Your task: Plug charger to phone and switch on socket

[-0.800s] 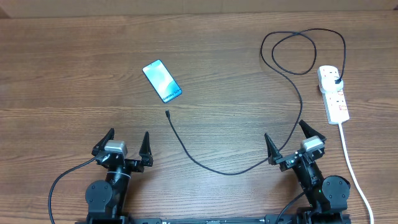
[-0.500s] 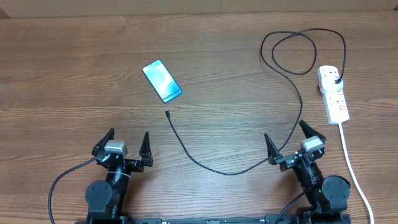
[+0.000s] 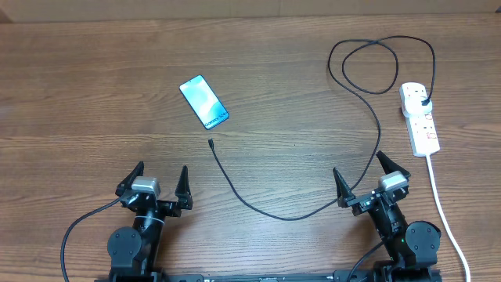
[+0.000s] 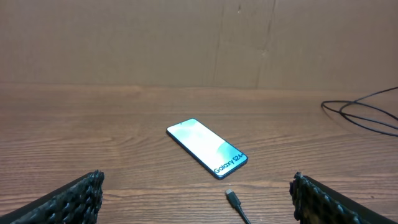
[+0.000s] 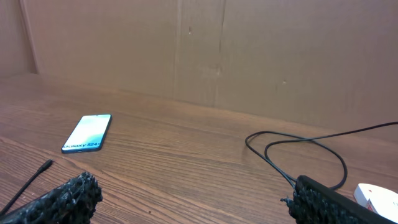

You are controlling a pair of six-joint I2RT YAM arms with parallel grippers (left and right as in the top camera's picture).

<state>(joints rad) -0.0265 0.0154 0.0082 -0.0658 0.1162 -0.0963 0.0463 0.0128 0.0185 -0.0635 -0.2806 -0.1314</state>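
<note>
The phone [image 3: 203, 102] lies flat on the wooden table with its light-blue screen lit; it also shows in the left wrist view [image 4: 206, 148] and the right wrist view [image 5: 87, 132]. The charger's black cable [image 3: 258, 205] runs from its connector tip [image 3: 211, 143], just below the phone, round to a loop and a white plug [image 3: 423, 102] sitting in the white socket strip [image 3: 419, 118]. The tip [image 4: 233, 198] lies ahead of my left gripper [image 3: 160, 180], which is open and empty. My right gripper [image 3: 364, 175] is open and empty beside the cable.
The socket's thick white cord [image 3: 446, 215] runs down the table's right side past my right arm. A brown cardboard wall [image 4: 199, 43] closes off the far edge of the table. The cable's loop [image 5: 298, 155] lies ahead of the right gripper.
</note>
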